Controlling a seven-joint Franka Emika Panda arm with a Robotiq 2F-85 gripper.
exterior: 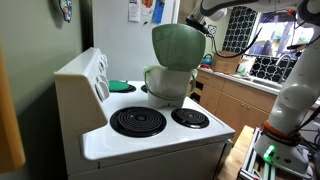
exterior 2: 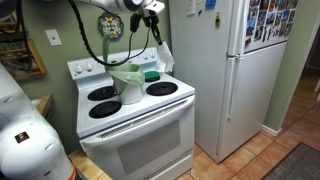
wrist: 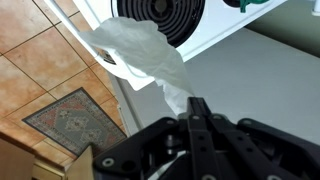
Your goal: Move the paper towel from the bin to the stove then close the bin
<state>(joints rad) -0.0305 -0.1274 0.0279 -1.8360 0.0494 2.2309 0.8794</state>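
The bin (exterior: 167, 84) stands on the white stove (exterior: 150, 140) between the coil burners, with its domed green lid (exterior: 178, 45) swung open. It also shows in an exterior view (exterior 2: 130, 86). My gripper (wrist: 197, 106) is shut on the white crumpled paper towel (wrist: 140, 50), which hangs from the fingertips. In the wrist view the towel is seen against the stove's edge (wrist: 215, 35) and a burner (wrist: 160, 12). In both exterior views the gripper (exterior: 207, 28) (exterior 2: 154, 30) is raised above and beside the bin. The towel is hard to make out in one of them.
A flat teal disc (exterior: 120, 86) lies on the stove near the control panel (exterior: 88, 80). A white fridge (exterior 2: 235, 70) stands close beside the stove (exterior 2: 135, 120). Wooden counter cabinets (exterior: 235, 100) are behind. The floor has tiles and a small rug (wrist: 75, 122).
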